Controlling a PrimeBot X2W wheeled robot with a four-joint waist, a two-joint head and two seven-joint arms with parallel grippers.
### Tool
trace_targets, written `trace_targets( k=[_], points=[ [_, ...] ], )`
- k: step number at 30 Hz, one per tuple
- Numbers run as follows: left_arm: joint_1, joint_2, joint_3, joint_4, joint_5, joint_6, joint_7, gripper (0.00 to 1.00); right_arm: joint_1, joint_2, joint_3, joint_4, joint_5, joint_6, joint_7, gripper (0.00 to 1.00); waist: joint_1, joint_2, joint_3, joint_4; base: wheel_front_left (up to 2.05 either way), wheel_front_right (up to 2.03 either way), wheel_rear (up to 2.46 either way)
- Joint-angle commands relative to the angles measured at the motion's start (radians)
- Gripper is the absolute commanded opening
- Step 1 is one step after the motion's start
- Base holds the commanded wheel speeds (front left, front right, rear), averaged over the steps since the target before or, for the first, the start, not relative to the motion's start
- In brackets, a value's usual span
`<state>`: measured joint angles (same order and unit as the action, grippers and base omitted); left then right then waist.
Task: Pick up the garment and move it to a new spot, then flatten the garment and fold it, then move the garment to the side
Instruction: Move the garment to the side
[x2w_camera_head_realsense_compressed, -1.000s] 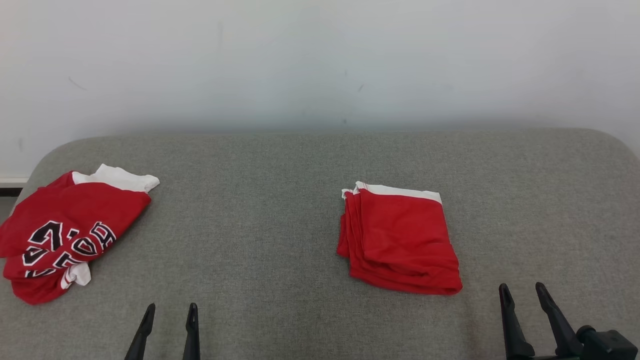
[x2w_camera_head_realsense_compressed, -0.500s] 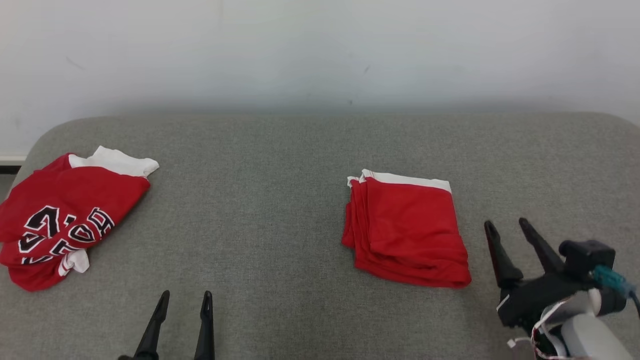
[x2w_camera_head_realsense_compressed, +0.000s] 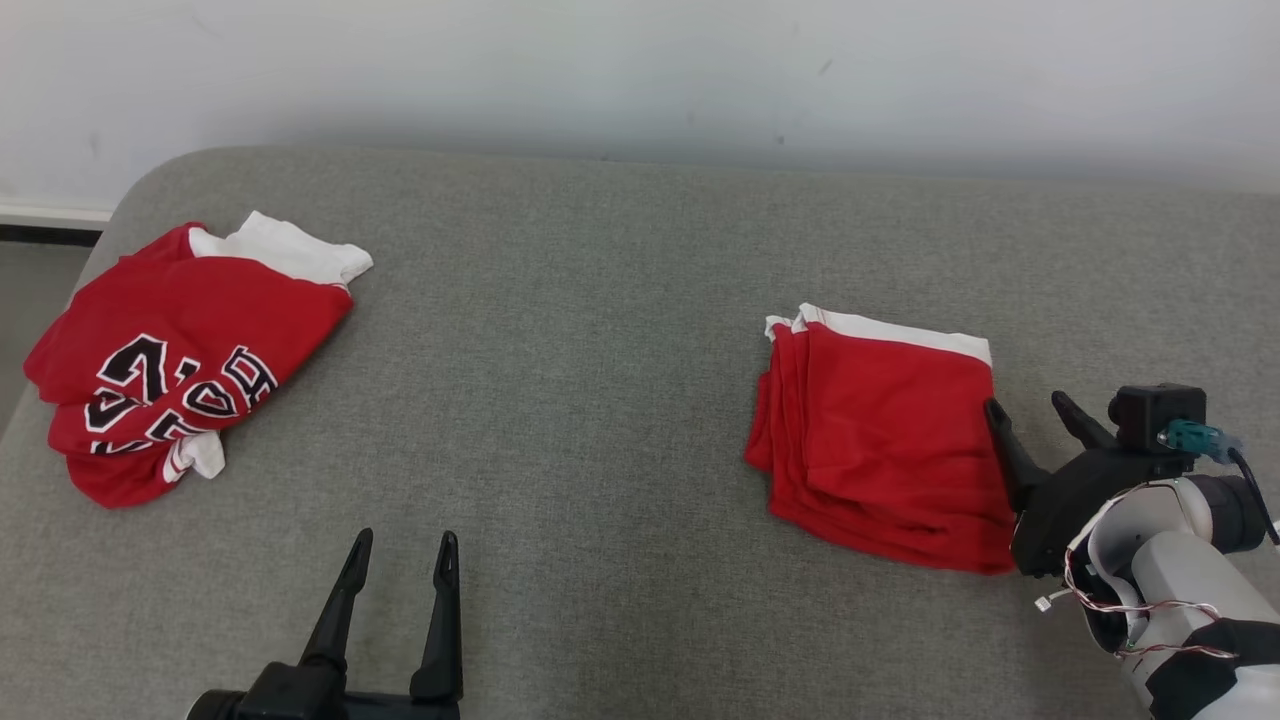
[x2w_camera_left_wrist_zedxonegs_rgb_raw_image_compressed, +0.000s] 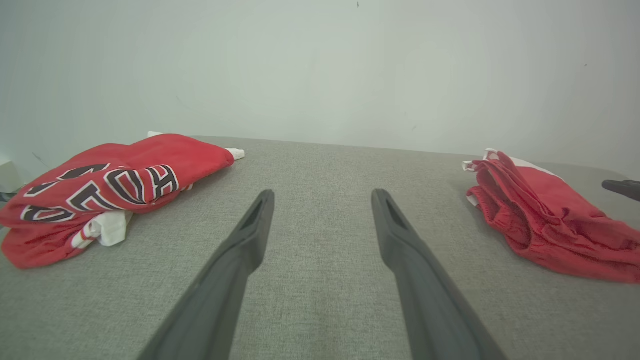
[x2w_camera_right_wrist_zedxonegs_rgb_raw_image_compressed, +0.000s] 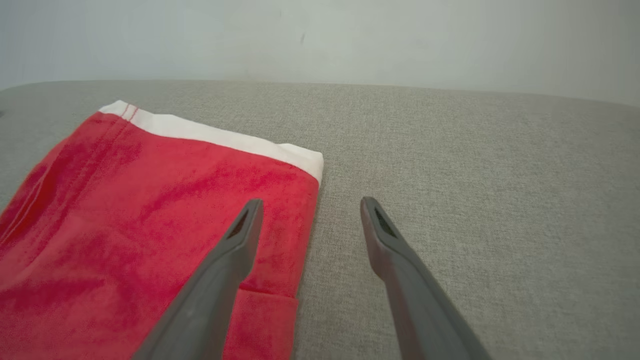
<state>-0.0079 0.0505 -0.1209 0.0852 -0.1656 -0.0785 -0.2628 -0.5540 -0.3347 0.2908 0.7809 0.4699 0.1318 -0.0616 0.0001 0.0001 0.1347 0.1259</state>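
While left pincer, right pincer gape, 1 folded garment, 1 jersey

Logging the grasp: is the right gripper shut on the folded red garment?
No: the right gripper is open, one finger over the edge of the folded red garment, the other over the grey cushion.

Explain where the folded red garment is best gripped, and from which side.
Probably the folded red garment at its right edge, approached from the right: the layers lie flush there, and the open right gripper straddles it, one finger above cloth, one above the grey surface.
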Motion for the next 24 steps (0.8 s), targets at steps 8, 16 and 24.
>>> trace_targets(
  k=[8,16,24],
  points=[
    [-0.027,0.0,-0.013,0.008,-0.015,0.016,-0.003,1.0,-0.043,0.025,0.064,0.134,0.059,-0.002,0.047,1.0,-0.0001,-0.0001,0.033,0.039,0.0,0.0,0.0],
    [-0.034,0.0,-0.006,0.014,-0.013,0.012,-0.003,1.0,-0.05,0.026,0.129,0.188,0.128,-0.002,0.091,0.0,-0.0001,-0.0001,0.033,0.024,0.0,0.0,0.0],
    [-0.089,0.0,-0.018,0.0,-0.007,0.001,-0.003,1.0,-0.154,-0.067,0.241,0.124,0.143,-0.003,0.11,0.0,-0.0001,-0.0001,0.106,-0.024,0.0,0.0,0.0]
  ],
)
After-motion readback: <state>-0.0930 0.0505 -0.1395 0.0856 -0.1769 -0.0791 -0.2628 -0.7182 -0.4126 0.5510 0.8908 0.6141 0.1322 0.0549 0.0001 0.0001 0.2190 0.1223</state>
